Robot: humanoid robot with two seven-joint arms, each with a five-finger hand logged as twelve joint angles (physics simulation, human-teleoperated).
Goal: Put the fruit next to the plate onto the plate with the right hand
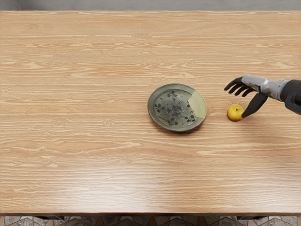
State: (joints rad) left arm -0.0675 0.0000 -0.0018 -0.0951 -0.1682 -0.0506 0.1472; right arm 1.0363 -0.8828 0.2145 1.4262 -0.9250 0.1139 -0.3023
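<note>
Right hand [250, 88] hangs loose and empty, fingers spread, just above the yellow fruit [234, 113] sitting beside the plate [200, 104].

No readable text, labels, brands, numbers or signs anywhere.

One head view, mounted high on the near side, faces forward and down at a slant onto the table [84, 169], at middling range: far edge at top, near edge and tiled floor [141, 221] at bottom, plate [177, 107] near centre.
</note>
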